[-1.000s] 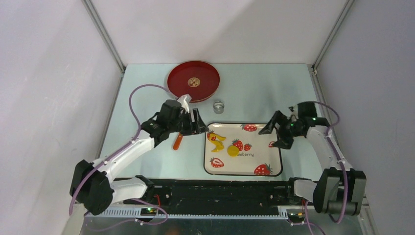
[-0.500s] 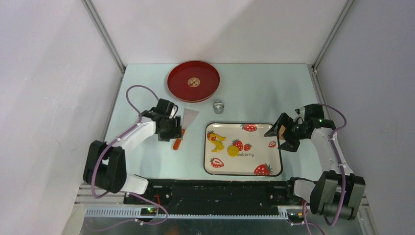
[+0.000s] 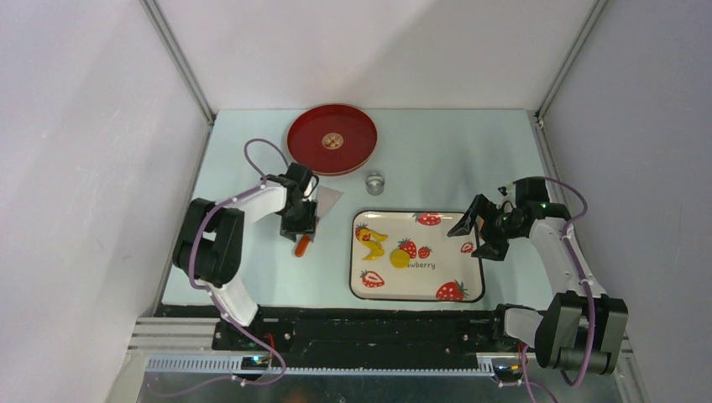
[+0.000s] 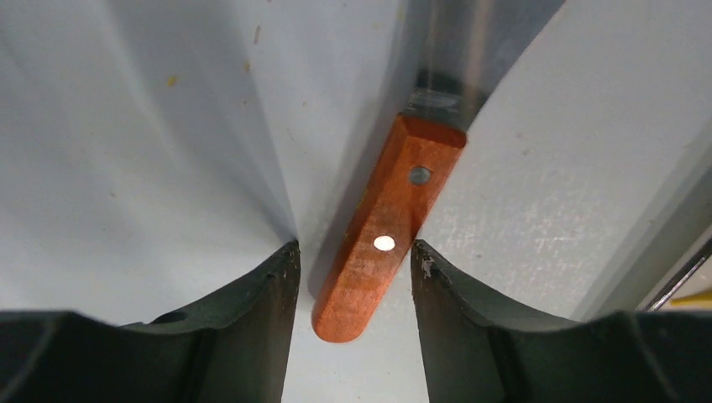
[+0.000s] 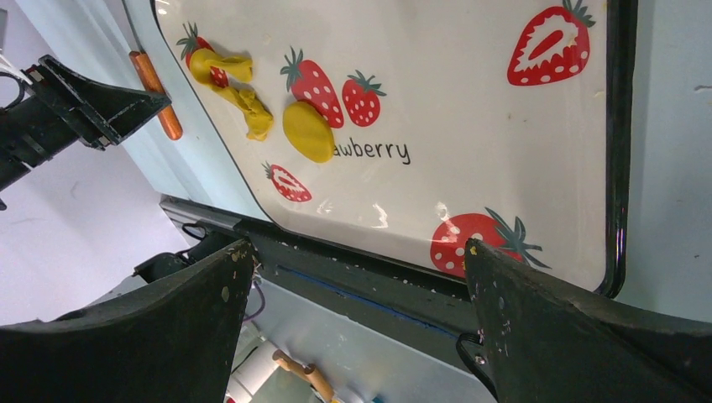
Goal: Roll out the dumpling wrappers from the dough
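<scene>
The left gripper [image 4: 353, 252] is straddling the scraper's wooden handle [image 4: 395, 218] with fingers spread, risking knocking the skewed handle aside on closing, while the dough [image 5: 231, 84] and one dumpling wrapper [image 5: 308, 131] are lying on the strawberry tray [image 5: 504, 143], the right gripper [image 5: 354, 248] hovering spread at its edge.

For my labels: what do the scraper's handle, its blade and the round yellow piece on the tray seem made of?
The handle looks like reddish-brown varnished wood, with faint grain and two metal rivets. The blade seems bare grey metal, slightly shiny. The round yellow piece looks like soft matte dough or clay, smooth-edged.
</scene>
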